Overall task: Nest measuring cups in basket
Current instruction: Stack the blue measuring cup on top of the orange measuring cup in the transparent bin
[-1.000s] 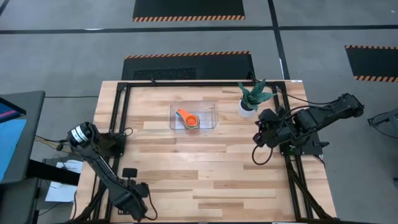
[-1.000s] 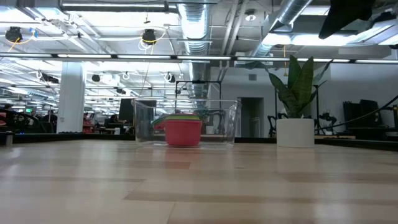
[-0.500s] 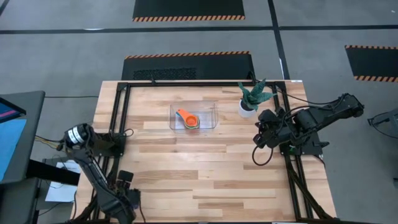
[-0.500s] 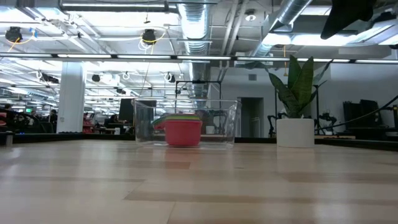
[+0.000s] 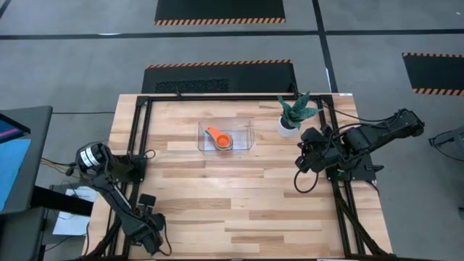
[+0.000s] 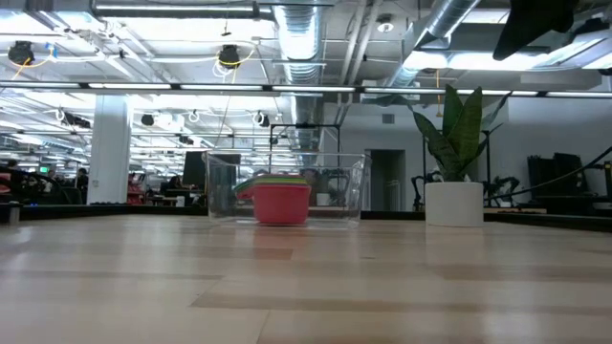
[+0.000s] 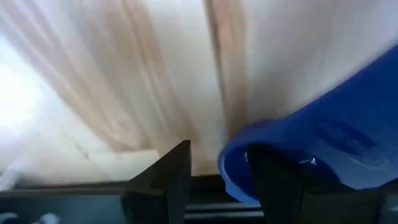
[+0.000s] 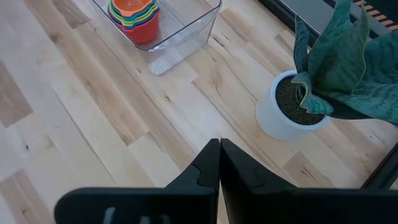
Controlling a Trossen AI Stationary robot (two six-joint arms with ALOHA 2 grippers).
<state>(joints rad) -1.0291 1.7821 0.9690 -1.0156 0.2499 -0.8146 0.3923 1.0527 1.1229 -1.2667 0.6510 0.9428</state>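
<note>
A stack of nested measuring cups, orange on top and red outermost, stands in the clear basket at the table's far middle. Down at the near left corner, my left gripper points steeply at the table. Its blurred wrist view shows it open over a blue measuring cup that lies on the wood. One finger stands outside the cup's rim, the other in front of its hollow. My right gripper hangs shut above the table's right side, beside the plant. My left gripper comes at the blue cup from above, its fingers on either side of the cup's rim. Whether a finger touches the rim, I cannot tell through the blur.
A white pot with a green plant stands right of the basket, close to my right arm. Black frame rails run along the table's left, right and far edges. Bare wood lies between the basket and the near edge.
My left gripper has sunk toward the table at the near left corner and shifted a little toward the left edge. The basket and its cups have stayed put.
</note>
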